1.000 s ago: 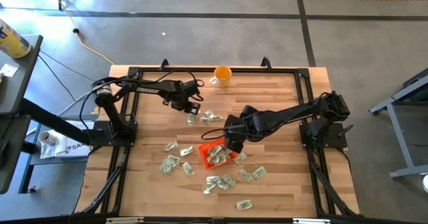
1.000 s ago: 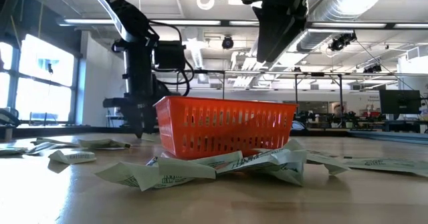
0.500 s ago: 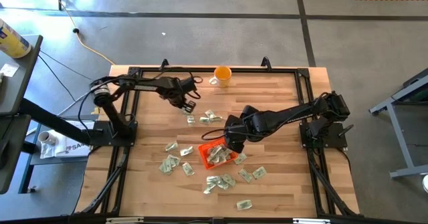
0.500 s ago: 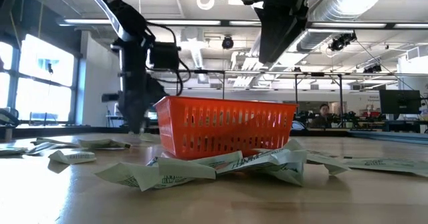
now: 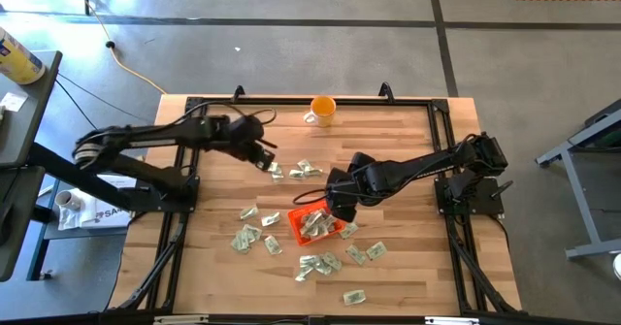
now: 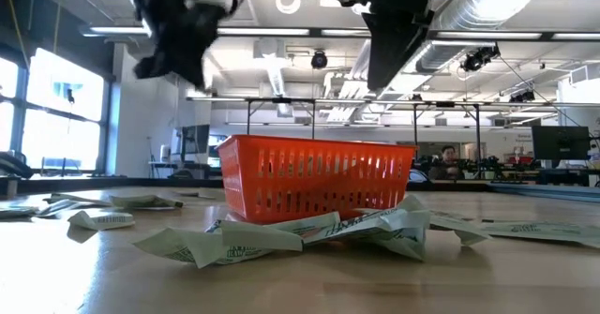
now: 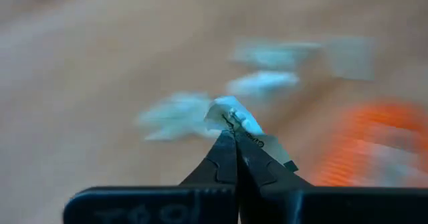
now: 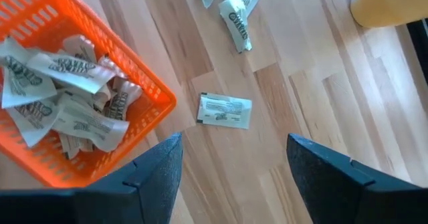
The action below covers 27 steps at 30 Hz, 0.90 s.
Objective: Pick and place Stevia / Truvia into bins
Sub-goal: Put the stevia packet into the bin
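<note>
A pale wooden plank surface (image 5: 213, 267) with a black frame carries an orange tray (image 5: 312, 224) near its centre, sachets (image 5: 320, 263) scattered from six to nine o'clock, more sachets near the middle, and an orange mug (image 5: 322, 109) at twelve.

Crumpled green-white sachets (image 5: 319, 263) litter the table around the orange tray (image 8: 151, 93), seemingly part-filled with more.
</note>
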Tool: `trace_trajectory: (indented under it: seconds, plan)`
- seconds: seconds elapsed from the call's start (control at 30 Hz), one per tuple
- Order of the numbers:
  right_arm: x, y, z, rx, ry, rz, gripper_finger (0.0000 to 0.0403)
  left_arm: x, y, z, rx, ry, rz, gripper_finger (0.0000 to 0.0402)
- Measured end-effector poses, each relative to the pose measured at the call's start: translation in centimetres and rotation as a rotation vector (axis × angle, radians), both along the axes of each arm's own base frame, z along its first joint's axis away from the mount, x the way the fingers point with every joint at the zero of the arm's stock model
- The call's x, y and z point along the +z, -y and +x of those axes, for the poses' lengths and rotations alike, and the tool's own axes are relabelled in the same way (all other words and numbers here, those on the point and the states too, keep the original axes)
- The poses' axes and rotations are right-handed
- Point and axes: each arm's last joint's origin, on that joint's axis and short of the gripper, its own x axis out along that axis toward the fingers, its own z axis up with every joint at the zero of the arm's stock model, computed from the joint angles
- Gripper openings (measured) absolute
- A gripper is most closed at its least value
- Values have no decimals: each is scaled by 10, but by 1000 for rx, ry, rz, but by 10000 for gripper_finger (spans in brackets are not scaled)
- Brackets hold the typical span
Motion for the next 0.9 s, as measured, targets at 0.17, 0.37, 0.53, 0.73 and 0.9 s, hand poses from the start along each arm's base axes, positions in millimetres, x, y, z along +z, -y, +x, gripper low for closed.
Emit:
trace_trajectory:
  seconds: [0.17, 0.37, 0.53, 0.73, 0.9]
  plan:
    - [0, 0, -2, 44, -37, -12, 254, 25, 47, 31, -258, 374, -71, 26]
    - [-1, 1, -6, 78, -95, -31, 254, 0, 89, 73, -349, 428, -30, 31]
    - [-3, 1, -16, 87, -203, -32, 254, -42, 108, 97, -334, 333, -110, 34]
    - [-4, -19, -24, 225, -282, 31, 254, -63, 125, 106, -339, 295, -176, 116]
    - [-4, -47, -32, 365, -299, 65, 255, -58, 129, 101, -343, 287, -245, 211]
